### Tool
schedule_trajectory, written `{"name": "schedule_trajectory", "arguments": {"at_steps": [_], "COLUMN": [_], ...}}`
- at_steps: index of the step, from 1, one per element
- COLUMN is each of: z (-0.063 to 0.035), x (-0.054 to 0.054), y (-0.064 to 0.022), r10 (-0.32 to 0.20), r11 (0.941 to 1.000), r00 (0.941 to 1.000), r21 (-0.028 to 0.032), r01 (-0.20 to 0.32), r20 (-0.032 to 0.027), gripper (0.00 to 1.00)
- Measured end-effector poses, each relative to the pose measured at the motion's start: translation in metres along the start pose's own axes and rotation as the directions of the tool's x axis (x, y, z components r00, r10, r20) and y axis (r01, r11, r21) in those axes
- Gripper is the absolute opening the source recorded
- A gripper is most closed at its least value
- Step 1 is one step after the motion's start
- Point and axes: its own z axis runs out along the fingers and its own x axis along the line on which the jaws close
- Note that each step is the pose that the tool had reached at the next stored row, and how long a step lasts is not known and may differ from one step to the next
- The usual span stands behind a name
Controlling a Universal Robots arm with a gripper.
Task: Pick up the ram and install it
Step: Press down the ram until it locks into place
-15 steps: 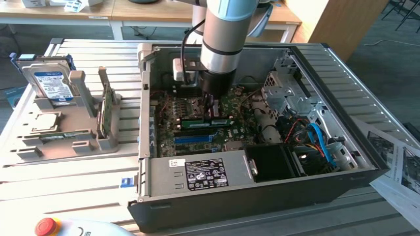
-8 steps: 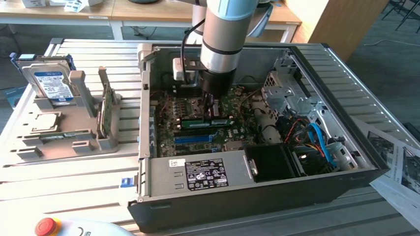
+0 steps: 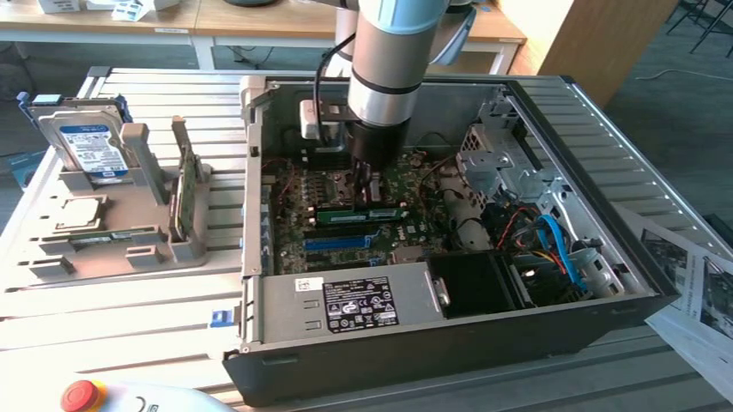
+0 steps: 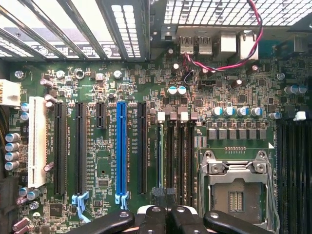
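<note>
The ram (image 3: 343, 215) is a narrow green stick with a white label. It stands on its long edge in a memory slot on the motherboard (image 3: 309, 193), inside the open computer case (image 3: 458, 343). My gripper (image 3: 366, 193) hangs straight down over its middle, shut, with the fingertips at the stick's top edge. I cannot tell whether they touch it. In the wrist view the black fingers (image 4: 153, 219) meet over the row of dark memory slots (image 4: 178, 156), and my gripper (image 4: 165, 202) has nothing visible between them.
A long blue slot (image 3: 342, 243) (image 4: 121, 146) lies beside the ram. The CPU socket (image 4: 234, 190), power supply (image 3: 349, 305), drive cage (image 3: 499, 159) and cables (image 3: 555, 245) crowd the case. Outside, a grey holder (image 3: 126, 232) carries a hard drive (image 3: 86, 146) and a taller green card (image 3: 184, 193).
</note>
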Motion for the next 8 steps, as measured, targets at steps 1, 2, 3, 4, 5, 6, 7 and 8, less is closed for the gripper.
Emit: {"name": "schedule_trajectory", "arguments": {"at_steps": [1, 2, 3, 4, 5, 6, 7, 8], "z": [0.0, 0.0001, 0.0001, 0.0001, 0.0001, 0.0001, 0.0002, 0.0002], "x": [0.0, 0.0001, 0.0001, 0.0001, 0.0001, 0.0001, 0.0002, 0.0002], "y": [0.0005, 0.0011, 0.0019, 0.0027, 0.0036, 0.0045, 0.0053, 0.0062], "r10": [0.0, 0.0, 0.0, 0.0, 0.0, 0.0, 0.0, 0.0], "r11": [1.0, 1.0, 1.0, 1.0, 1.0, 1.0, 1.0, 1.0], "r00": [1.0, 1.0, 1.0, 1.0, 1.0, 1.0, 1.0, 1.0], "r21": [0.0, 0.0, 0.0001, 0.0002, 0.0004, 0.0006, 0.0007, 0.0009], "r01": [0.0, 0.0, 0.0, 0.0, 0.0, 0.0, 0.0, 0.0], "r20": [0.0001, 0.0001, 0.0001, 0.0, 0.0001, 0.0, 0.0, 0.0001], "gripper": [0.11, 0.11, 0.11, 0.11, 0.11, 0.11, 0.11, 0.11]}}
